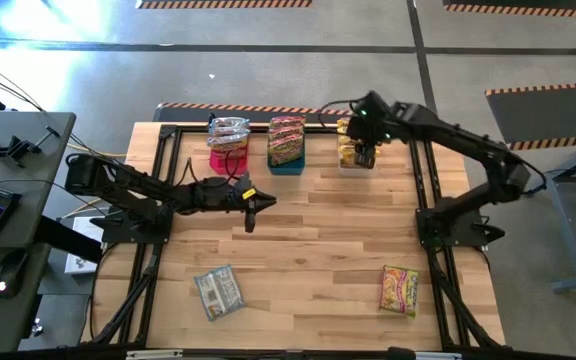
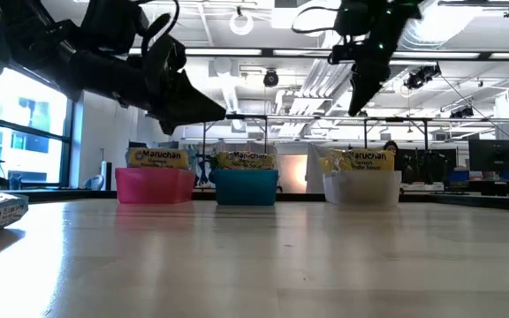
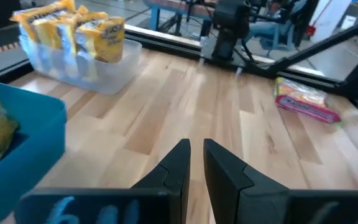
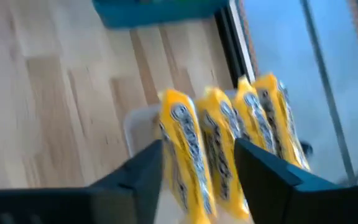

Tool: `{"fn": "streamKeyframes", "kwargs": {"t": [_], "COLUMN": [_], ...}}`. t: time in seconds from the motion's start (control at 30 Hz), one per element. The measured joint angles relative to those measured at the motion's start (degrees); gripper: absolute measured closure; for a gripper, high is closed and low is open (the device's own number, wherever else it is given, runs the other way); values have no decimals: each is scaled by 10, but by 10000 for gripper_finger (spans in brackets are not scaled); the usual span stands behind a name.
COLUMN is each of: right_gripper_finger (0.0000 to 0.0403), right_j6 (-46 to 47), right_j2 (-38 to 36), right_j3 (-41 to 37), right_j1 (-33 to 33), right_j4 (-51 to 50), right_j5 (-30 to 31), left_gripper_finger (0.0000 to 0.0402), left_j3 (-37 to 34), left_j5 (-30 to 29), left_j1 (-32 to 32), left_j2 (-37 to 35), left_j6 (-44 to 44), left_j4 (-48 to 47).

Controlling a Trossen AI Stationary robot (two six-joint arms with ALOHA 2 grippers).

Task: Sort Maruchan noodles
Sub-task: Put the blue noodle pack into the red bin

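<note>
Three bins in row at table's far edge: left bin [image 1: 226, 158], middle bin [image 1: 286, 160], right bin [image 1: 354, 160], each holding upright noodle packets. Loose packet [image 1: 218, 292] lies near front-left; another loose packet [image 1: 400, 289] near front-right.

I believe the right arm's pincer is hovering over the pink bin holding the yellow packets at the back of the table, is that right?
Not quite: the bin is wrong. The right pincer hovers over the clear bin, which holds the yellow packets at the back of the table. The pink bin sits at the other end of the row and holds silvery packets. The high view shows this.
</note>
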Motion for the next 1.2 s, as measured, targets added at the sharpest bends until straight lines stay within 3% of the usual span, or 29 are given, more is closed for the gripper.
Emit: {"fn": "streamKeyframes", "kwargs": {"t": [0.13, 0.23, 0.4, 0.5, 0.6, 0.73, 0.93, 1.2], "right_gripper_finger": [273, 319, 388, 397, 388, 385, 385, 385], "right_j6": [5, 28, 65, 71, 81, 82, 80, 81], "right_j2": [-71, -113, -143, -144, -143, -142, -142, -142], "right_j3": [-128, -223, -340, -383, -406, -417, -417, -417], "right_j1": [16, 42, 95, 121, 139, 155, 164, 164], "right_j4": [137, 253, 411, 484, 524, 538, 539, 536], "right_j5": [-30, -42, -47, -47, -47, -47, -47, -47], "left_gripper_finger": [367, 367, 365, 355, 335, 304, 292, 339], "left_j3": [3, 21, 87, 131, 162, 195, 217, 225], "left_j5": [22, 19, -59, -80, -54, -8, 10, -35], "left_j1": [-28, -64, -154, -208, -260, -336, -435, -443], "left_j2": [-28, -60, -80, -73, -59, -32, 32, 81], "left_j6": [0, -23, -97, -180, -280, -366, -380, -403], "left_j4": [-52, -179, -454, -588, -681, -718, -687, -736]}}
